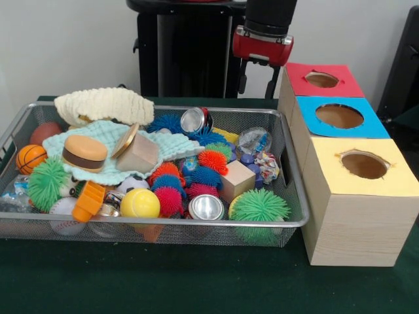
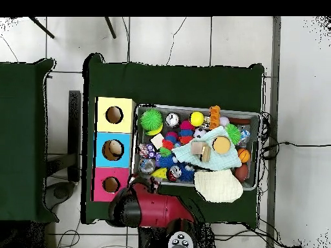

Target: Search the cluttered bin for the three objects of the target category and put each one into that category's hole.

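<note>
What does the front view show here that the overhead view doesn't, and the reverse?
Front only: the boxes' pale wooden sides and the mesh bin's near wall. Overhead only: the whole green table, tiled floor and the red arm from above. Both: the yellow, blue and red holes, and the toy burger.

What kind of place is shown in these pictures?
Probably a robotics lab set up for a sorting test: a wire bin full of toys, three wooden boxes with holes, topped red, blue and yellow, on a green-covered table.
</note>
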Available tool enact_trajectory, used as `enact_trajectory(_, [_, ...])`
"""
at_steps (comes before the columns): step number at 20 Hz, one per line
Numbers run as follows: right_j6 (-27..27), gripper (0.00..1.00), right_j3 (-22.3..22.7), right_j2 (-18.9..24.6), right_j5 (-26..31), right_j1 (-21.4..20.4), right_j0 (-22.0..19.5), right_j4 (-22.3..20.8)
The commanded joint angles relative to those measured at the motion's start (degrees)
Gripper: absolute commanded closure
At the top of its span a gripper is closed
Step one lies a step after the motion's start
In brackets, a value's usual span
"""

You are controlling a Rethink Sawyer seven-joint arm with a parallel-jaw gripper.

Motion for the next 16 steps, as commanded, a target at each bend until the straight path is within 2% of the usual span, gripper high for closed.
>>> enact_trajectory(1, [11.75,0.00,1.13,-0.42,-4.91,3.10,1.95,1.62])
enact_trajectory(16, [11.86,0.00,1.45,-0.37,-5.68,3.69,1.98,2.20])
